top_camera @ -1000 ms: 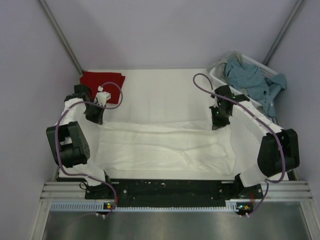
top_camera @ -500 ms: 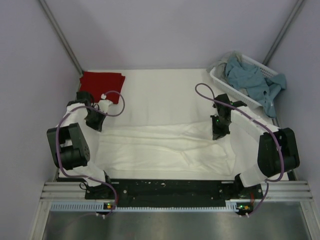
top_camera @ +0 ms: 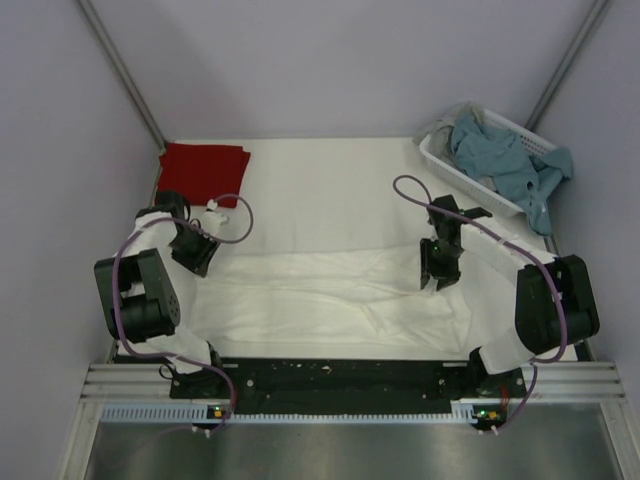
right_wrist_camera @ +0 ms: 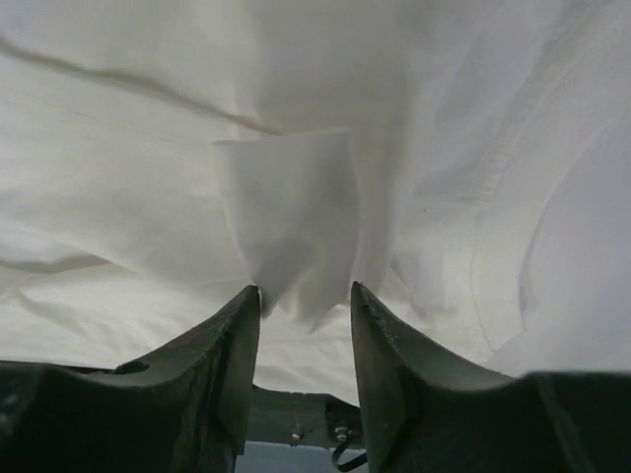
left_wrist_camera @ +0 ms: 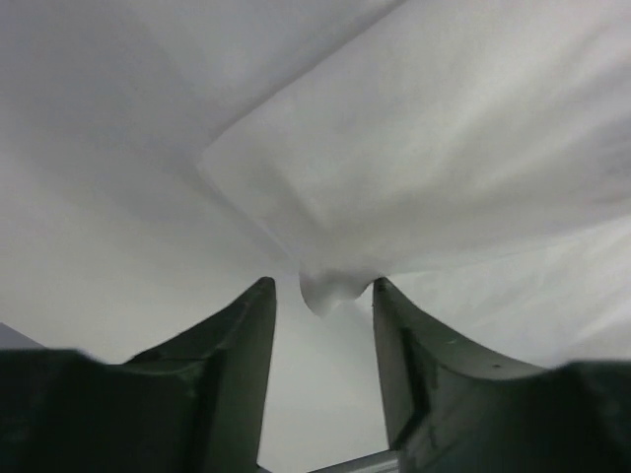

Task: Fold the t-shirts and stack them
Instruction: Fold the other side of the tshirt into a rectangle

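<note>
The white t-shirt [top_camera: 320, 300] lies spread wide across the near half of the table, its far edge folded toward me. My left gripper [top_camera: 200, 262] stands at its left end and my right gripper [top_camera: 433, 280] at its right end. In the left wrist view the left gripper [left_wrist_camera: 320, 288] is open, with a puckered corner of the white t-shirt [left_wrist_camera: 444, 148] loose between the tips. The right gripper [right_wrist_camera: 304, 293] is also open, and a folded flap of the white t-shirt [right_wrist_camera: 291, 207] hangs free just ahead of it. The dark red t-shirt [top_camera: 203, 168] lies folded flat at the back left.
A white slotted basket [top_camera: 440, 162] stands at the back right corner with blue-grey cloth [top_camera: 505, 160] heaped in it and spilling over its rim. The black base rail [top_camera: 330, 375] runs along the near edge. Purple walls close in both sides.
Both grippers came toward the near edge, drawing the white t-shirt's far edge over with them. Both then went from shut on the cloth to open, letting it go.
</note>
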